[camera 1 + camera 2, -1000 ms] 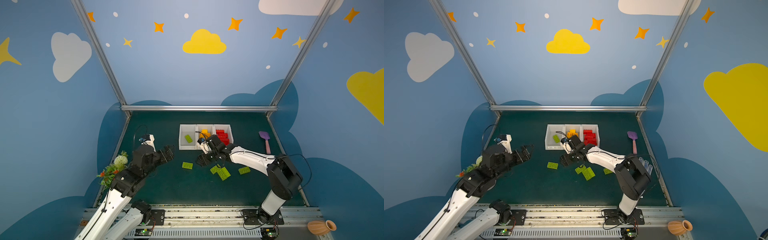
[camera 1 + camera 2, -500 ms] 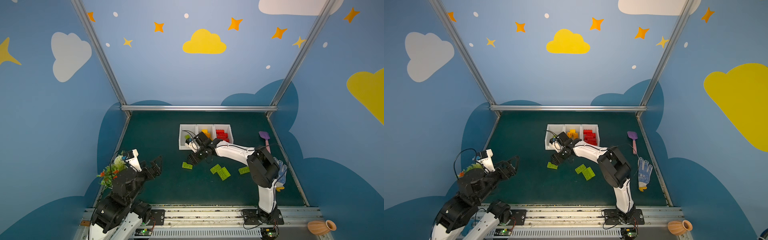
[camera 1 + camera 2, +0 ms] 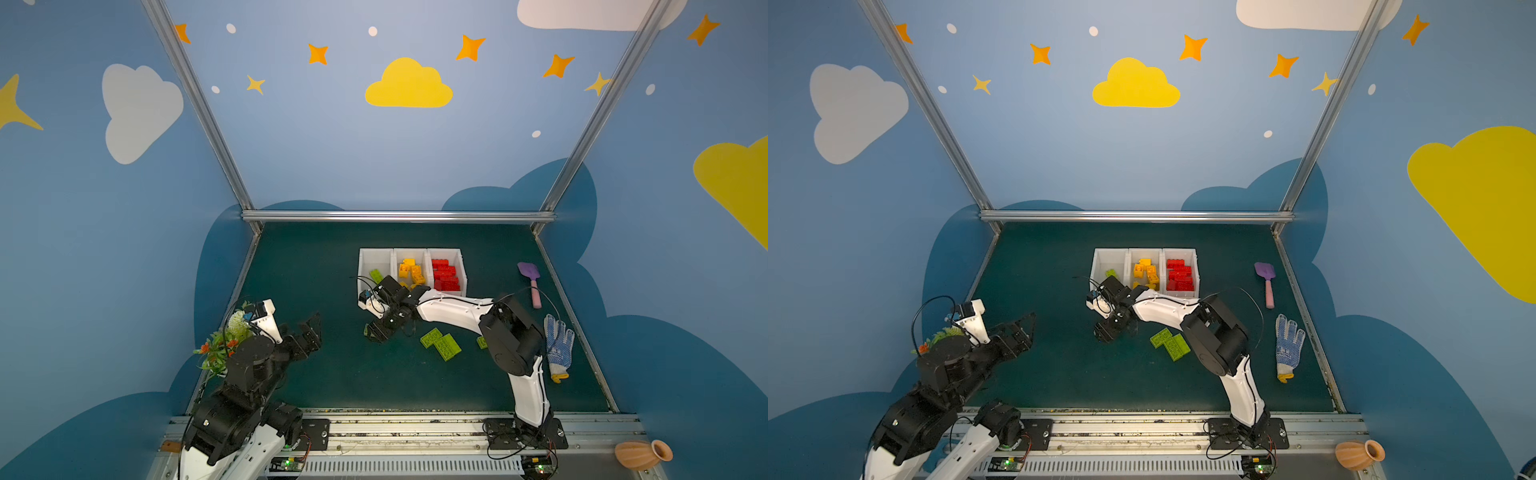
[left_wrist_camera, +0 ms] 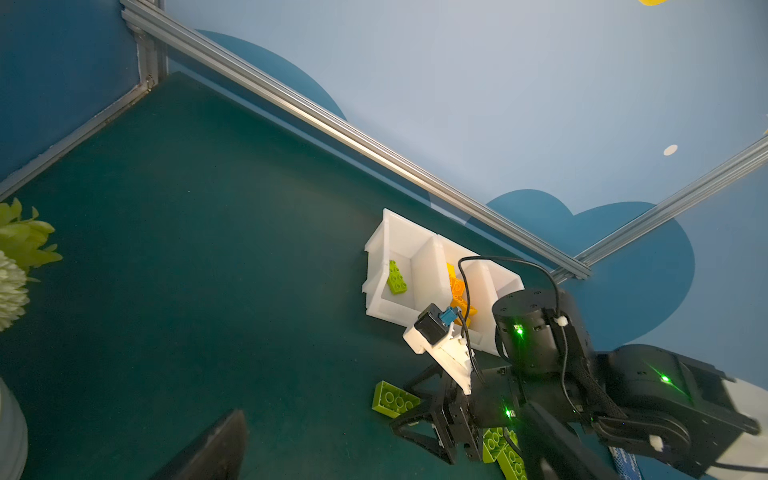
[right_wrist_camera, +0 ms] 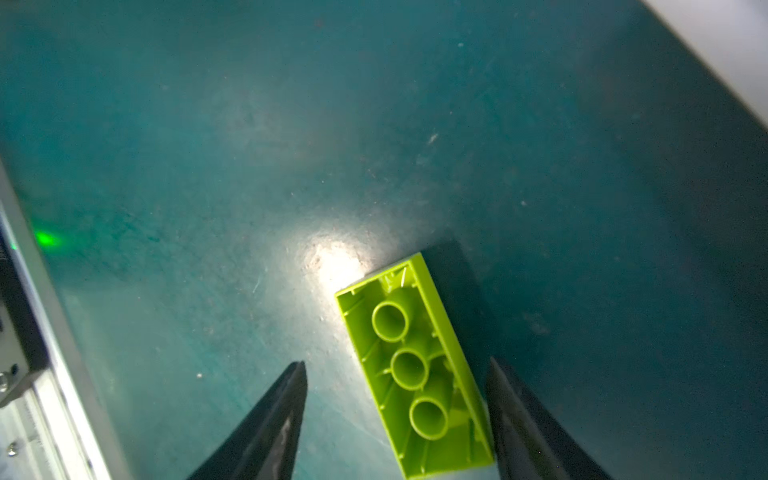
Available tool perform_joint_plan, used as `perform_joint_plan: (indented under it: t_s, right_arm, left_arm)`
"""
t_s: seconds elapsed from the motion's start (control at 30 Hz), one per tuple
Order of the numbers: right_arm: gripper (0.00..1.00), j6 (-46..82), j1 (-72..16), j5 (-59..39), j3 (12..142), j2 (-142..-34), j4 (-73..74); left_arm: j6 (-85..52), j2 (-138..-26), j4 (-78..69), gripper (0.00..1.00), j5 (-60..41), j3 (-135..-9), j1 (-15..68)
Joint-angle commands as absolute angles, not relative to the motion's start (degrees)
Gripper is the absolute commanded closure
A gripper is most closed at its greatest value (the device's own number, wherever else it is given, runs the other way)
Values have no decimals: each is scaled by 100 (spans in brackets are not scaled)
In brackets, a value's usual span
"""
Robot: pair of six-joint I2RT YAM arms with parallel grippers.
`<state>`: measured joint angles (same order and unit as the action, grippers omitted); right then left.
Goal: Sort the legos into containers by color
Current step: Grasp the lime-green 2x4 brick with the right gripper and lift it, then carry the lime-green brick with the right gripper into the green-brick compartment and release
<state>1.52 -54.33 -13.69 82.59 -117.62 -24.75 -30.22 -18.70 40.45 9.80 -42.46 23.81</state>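
Observation:
My right gripper (image 3: 376,332) is low over the mat, in front of the white three-compartment tray (image 3: 376,250). In the right wrist view an upside-down green lego (image 5: 415,374) lies between its fingers. The jaws are open, with a clear gap on one side and the other finger close against the brick. Two more green legos (image 3: 440,345) lie together on the mat, and another (image 3: 482,341) peeks from behind the right arm. The tray holds one green lego (image 3: 376,275), yellow legos (image 3: 409,270) and red legos (image 3: 445,275). My left gripper (image 3: 309,332) hangs open and empty at the front left.
A purple toy shovel (image 3: 530,278) and a dotted work glove (image 3: 557,347) lie along the right edge. A potted flower plant (image 3: 226,340) stands at the left edge beside my left arm. A clay vase (image 3: 642,454) sits outside the frame at the front right.
My right gripper has swung left from above the pair of green legos to the lone green lego, and its jaws have narrowed. My left arm has drawn back toward the front left.

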Motion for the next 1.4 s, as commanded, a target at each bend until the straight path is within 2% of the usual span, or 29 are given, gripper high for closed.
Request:
perform_joint_plan:
  t_s: [0.0,0.3,0.43,0.67,1.0,1.37]
  right_arm:
    - [43,70,-5606,-722,8168,-11761,-2479]
    - [67,113,-5774,-334,7999,-11705,-2372]
    - [74,176,-5776,-412,7902,-11571,-2268]
    - [76,268,-5679,-433,8048,-11322,-2449]
    - [77,235,-5062,-751,8572,-11070,-2806]
    - [77,185,-4484,-1072,10369,-12104,-3297]
  left_arm:
    - [-2951,-1971,4113,0,1038,-4265,2279]
    - [-2961,-2097,4052,0,814,-4237,1933]
    - [-2961,-2127,4035,0,713,-4228,1840]
    - [-2966,-2160,4025,0,669,-4226,1804]
    - [-2960,-2206,3991,0,572,-4211,1752]
    - [-2890,-2257,4077,0,584,-4256,1731]
